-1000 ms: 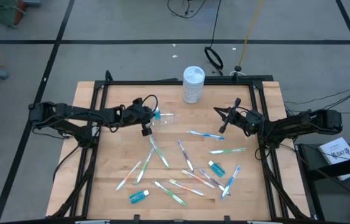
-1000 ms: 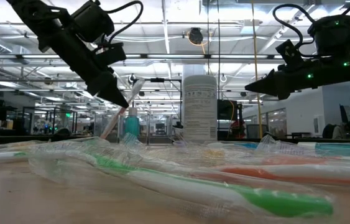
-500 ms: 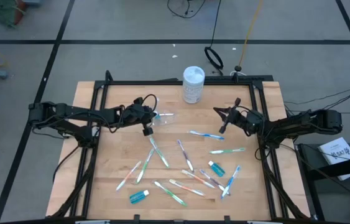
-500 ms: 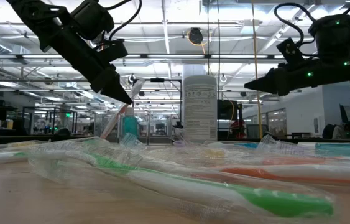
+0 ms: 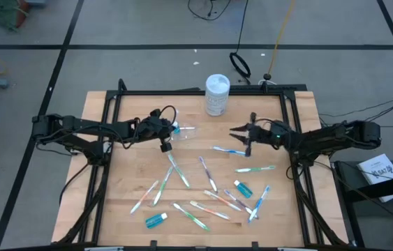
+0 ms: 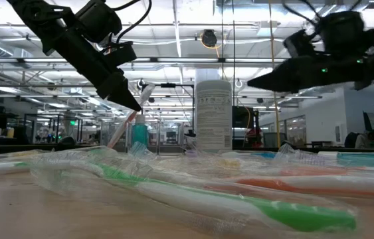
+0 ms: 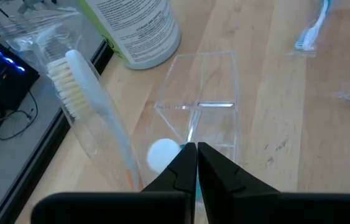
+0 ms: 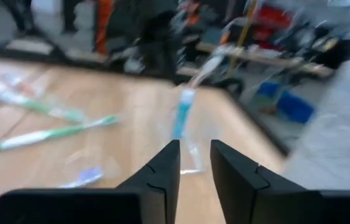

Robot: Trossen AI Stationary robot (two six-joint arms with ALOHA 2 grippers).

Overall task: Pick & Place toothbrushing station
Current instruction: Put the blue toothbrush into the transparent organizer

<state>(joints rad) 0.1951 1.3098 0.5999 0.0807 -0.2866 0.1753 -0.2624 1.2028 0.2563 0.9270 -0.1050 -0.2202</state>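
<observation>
The clear plastic cup (image 5: 184, 131) stands on the table's far left part and also shows in the left wrist view (image 7: 206, 106). A wrapped toothbrush (image 7: 91, 106) leans in the cup with its bristles up. A teal toothpaste tube (image 6: 139, 133) stands in it with its white cap (image 7: 162, 154) up. My left gripper (image 5: 166, 139) hangs shut just above the cup (image 7: 196, 163). Whether it touches the tube or the wrapper, I cannot tell. My right gripper (image 5: 239, 137) is open and empty above a blue toothbrush (image 5: 232, 150), and its fingers point toward the cup.
A tall white canister (image 5: 217, 94) stands at the far edge, next to the cup. Several wrapped toothbrushes (image 5: 179, 171) and two teal tubes (image 5: 243, 188) (image 5: 156, 220) lie across the table's middle and near part. A black frame (image 5: 105, 160) borders the board.
My right gripper has gone toward the table's left edge and has turned, so that its fingers now point at the cup.
</observation>
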